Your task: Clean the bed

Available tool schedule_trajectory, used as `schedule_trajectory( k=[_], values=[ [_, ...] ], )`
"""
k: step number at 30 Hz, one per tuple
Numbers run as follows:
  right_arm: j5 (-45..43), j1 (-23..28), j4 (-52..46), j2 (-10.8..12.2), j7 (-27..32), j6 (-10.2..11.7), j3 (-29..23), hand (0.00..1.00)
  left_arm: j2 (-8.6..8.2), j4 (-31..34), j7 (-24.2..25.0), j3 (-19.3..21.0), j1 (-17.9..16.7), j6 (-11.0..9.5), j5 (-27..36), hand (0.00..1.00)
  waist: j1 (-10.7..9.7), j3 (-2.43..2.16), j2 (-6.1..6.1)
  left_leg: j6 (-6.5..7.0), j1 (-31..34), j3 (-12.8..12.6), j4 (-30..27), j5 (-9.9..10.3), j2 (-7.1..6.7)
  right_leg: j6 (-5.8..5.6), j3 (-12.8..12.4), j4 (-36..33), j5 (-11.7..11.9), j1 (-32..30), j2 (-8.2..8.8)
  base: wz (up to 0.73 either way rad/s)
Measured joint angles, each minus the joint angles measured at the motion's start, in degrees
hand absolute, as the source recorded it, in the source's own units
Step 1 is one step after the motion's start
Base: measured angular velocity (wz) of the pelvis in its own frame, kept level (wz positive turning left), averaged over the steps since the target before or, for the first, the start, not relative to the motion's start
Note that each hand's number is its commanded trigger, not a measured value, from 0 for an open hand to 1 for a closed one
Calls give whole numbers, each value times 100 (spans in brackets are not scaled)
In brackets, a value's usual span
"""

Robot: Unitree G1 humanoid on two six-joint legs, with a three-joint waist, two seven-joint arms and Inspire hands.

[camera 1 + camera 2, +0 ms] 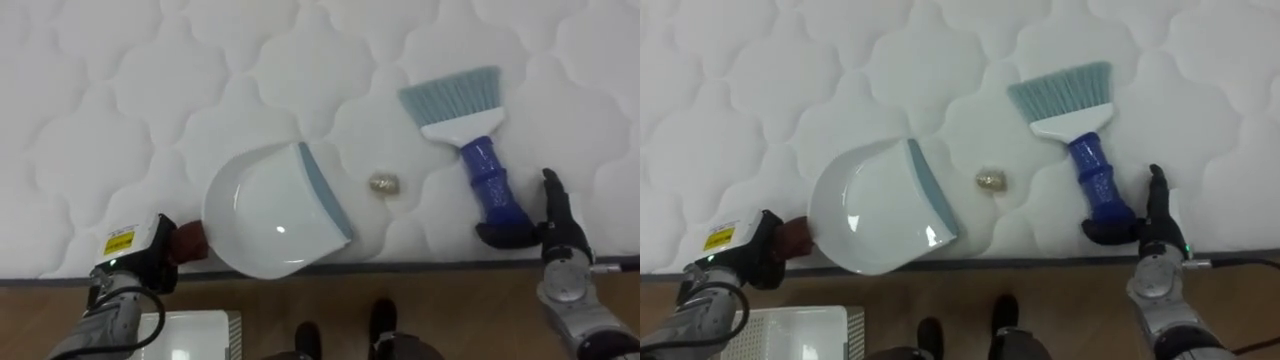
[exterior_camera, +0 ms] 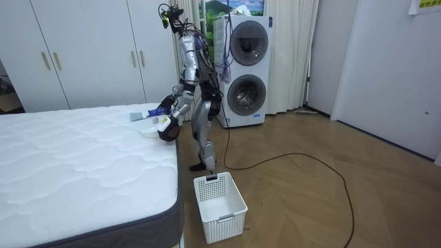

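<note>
Reaching for brush (image 1: pixel 487 172) — right hand (image 1: pixel 556 228), scrap (image 1: pixel 384 184) between it and dustpan (image 1: pixel 268 212)

No wording can be read on the bed (image 1: pixel 200 80) or elsewhere in view. A yellow label (image 1: pixel 119 242) at the wrist of the left robot hand (image 1: pixel 152 264) carries dark print, too small to make out.

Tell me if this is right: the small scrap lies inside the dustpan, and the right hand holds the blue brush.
Wrong: the left eye view shows the scrap on the mattress, between dustpan and brush. The right hand does not yet hold the blue brush.
</note>
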State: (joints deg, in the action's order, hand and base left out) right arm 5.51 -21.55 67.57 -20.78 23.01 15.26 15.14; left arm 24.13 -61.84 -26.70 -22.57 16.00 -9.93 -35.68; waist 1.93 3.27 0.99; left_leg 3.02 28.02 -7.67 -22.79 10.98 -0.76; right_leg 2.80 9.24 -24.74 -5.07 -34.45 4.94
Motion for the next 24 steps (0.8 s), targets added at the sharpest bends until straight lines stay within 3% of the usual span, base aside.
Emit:
schedule_trajectory(
  k=[11,24],
  values=[
    [-164,-176,4,-17,-77,-289,57,0,0,-4,4,-18,102,3,7,100,6,37,-61,6,32,3,-12,-3,3,-6,43,12,-4,-12,17,1],
    [-734,-440,-10,-8,269,-416,170,0,-1,13,-20,-76,198,30,4,100,121,63,-26,6,134,-47,-8,-2,13,16,-1,-32,16,-183,-5,-3]
  ],
)
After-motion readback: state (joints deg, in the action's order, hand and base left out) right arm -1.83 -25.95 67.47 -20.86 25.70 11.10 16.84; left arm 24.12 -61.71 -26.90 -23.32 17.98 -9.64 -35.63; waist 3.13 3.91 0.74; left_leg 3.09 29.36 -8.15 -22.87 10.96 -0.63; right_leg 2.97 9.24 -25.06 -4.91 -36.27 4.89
